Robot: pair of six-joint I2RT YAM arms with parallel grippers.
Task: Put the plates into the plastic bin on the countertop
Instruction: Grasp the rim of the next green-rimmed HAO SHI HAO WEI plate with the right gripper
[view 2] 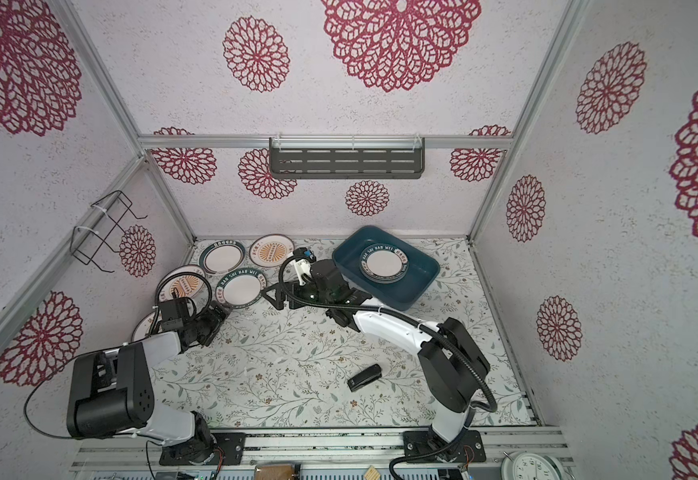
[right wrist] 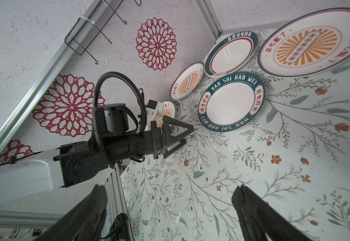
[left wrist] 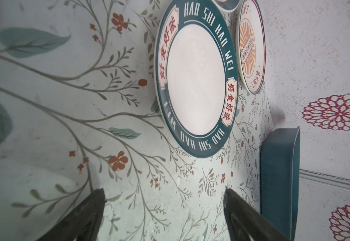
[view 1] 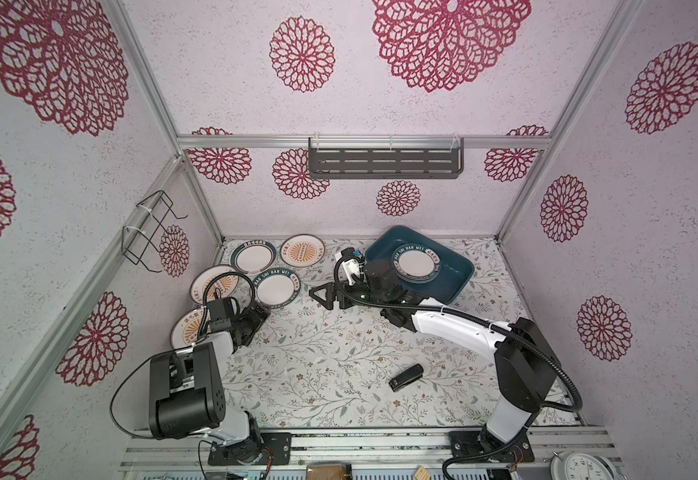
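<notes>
At the far left of the countertop [view 1: 339,353], five plates [view 1: 215,284] are laid flat close together, the nearest one partly hidden by the left arm. The left gripper [left wrist: 164,190] is held low just beside the lettered plate [view 1: 277,289], its fingers spread wide with nothing between them. Between these plates and the plastic bin [view 1: 447,276], the right gripper [right wrist: 170,186] is seen, fingers likewise wide and empty. The bin is set askew at the back right, and a stack of plates [view 1: 415,264] is contained in it. A small black object [view 1: 406,377] is seen near the front.
</notes>
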